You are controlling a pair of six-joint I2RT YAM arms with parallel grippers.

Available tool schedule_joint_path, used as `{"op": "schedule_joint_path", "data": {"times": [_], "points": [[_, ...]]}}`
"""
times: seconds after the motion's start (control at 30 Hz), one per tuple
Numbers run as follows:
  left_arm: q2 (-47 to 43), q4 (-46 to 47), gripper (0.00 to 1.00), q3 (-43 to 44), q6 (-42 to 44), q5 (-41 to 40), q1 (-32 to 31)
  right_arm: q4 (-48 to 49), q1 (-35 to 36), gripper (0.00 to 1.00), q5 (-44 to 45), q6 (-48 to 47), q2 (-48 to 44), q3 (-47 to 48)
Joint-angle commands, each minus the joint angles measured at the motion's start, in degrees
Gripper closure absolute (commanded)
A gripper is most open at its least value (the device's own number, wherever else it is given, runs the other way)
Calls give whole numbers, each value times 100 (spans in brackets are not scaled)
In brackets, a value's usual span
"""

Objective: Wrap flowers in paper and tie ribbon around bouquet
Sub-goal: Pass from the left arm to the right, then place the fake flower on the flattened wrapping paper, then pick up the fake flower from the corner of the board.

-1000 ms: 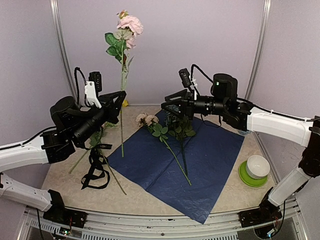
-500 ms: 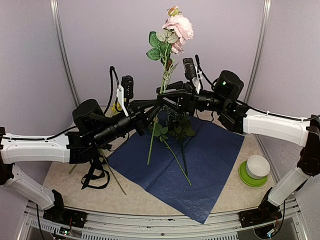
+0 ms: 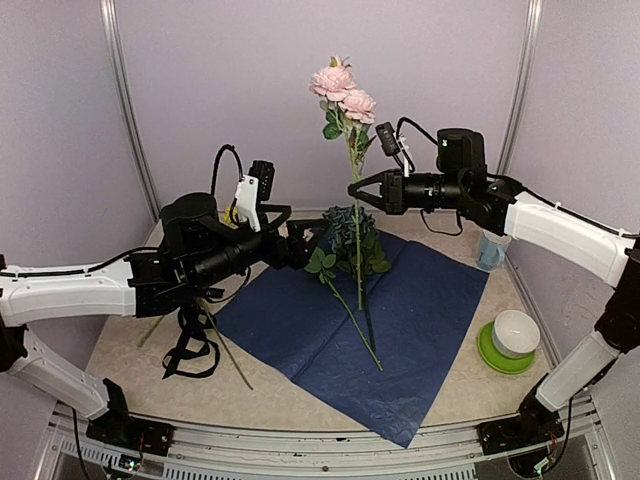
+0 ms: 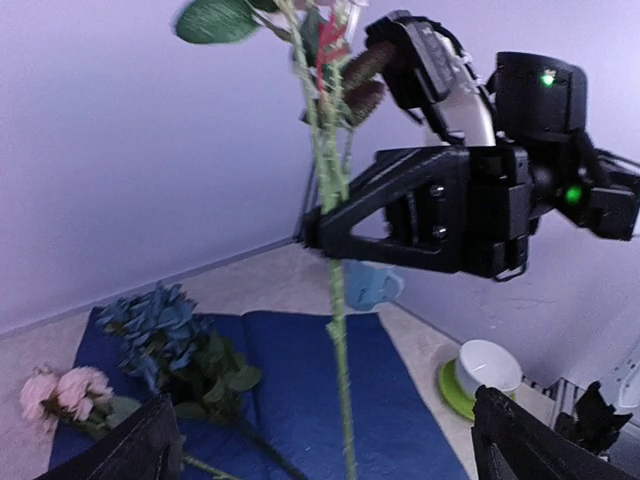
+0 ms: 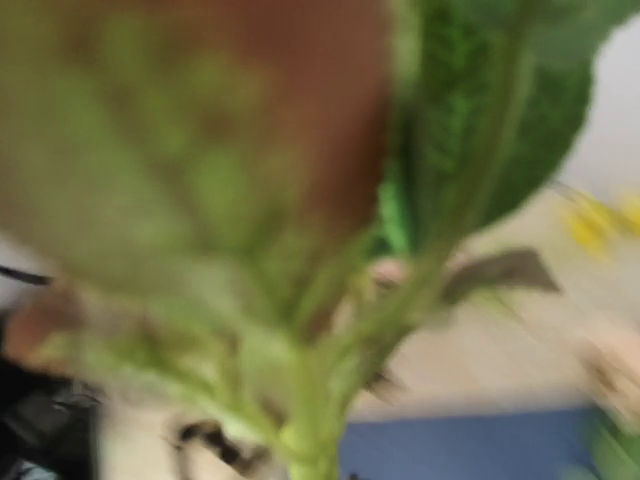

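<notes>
Pinching a tall pink cloth flower (image 3: 357, 245) by its thin green stem with the right gripper (image 3: 352, 191), jaws squeezing shut on it, blooms pointing to 12 o'clock. Hanging it over a big dark blue crinkly paper sheet (image 3: 430, 310). Gaping wide and gripping nothing with the left gripper (image 3: 303, 238), near the stem at its 9 o'clock, not touching. Lying on the paper below: a dusty blue flower (image 4: 150, 320) and a small pink flower (image 4: 60, 390). Lying at the paper's 9 o'clock: a floppy black ribbon (image 3: 190, 345). Sitting at its 3 o'clock: a white cup (image 3: 516, 332) on a green plate (image 3: 490, 355).
</notes>
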Motion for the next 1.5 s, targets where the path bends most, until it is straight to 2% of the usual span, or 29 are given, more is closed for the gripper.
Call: {"op": "schedule_joint_path", "data": {"times": [0.0, 0.1, 0.17, 0.27, 0.43, 0.53, 0.63, 0.7, 0.8, 0.87, 0.97, 1.17, 1.27, 1.37, 1.4, 1.47], "points": [[-322, -1590, 1, 249, -422, -1267, 619, -3192, -612, 100, 990, -596, 315, 391], [-413, -2373, 1, 277, -1002, -1636, 1194, -3691, -899, 100, 1239, -686, 693, 351], [-384, -2951, 1, 365, -1536, -1746, 1656, -3632, -986, 100, 1660, -589, 893, 200], [-342, -3581, 1, 337, -2012, -1816, 2242, -3245, -1186, 100, 1716, -313, 1254, 12], [-36, -4012, 1, 92, -2167, -1354, 3089, -3073, -1343, 100, 1577, -100, 2136, 434], [211, -4335, 8, 116, -2027, -1294, 3492, -2802, -1416, 100, 1543, 71, 2385, 441], [348, -4443, 18, 56, -1867, -1137, 3897, -2737, -1488, 83, 1614, 106, 2542, 463], [429, -4428, 28, 10, -1778, -670, 4294, -2711, -1519, 73, 1610, 99, 2593, 454], [598, -4370, 34, -26, -1559, -80, 4802, -2794, -1528, 66, 1659, 36, 2581, 459], [727, -4337, 30, -23, -1559, 131, 4904, -2829, -1523, 64, 1761, 7, 2468, 432], [898, -3925, 16, -151, -1704, 427, 4947, -2886, -1513, 64, 2001, -43, 2257, 383], [1958, -3410, 12, 281, -1844, 537, 5079, -2921, -1513, 64, 1925, -154, 1983, 267], [2701, -3782, 19, 913, -1777, 222, 5079, -2909, -1517, 64, 1895, -184, 1872, 154], [3130, -3878, 32, 1263, -1723, -21, 5062, -2847, -1518, 64, 1762, -228, 1764, 42], [3224, -3899, 37, 1328, -1695, -150, 5072, -2845, -1519, 64, 1724, -230, 1745, 24], [3352, -3926, 57, 1416, -1666, -273, 5066, -2845, -1517, 64, 1675, -255, 1712, 21]]}}
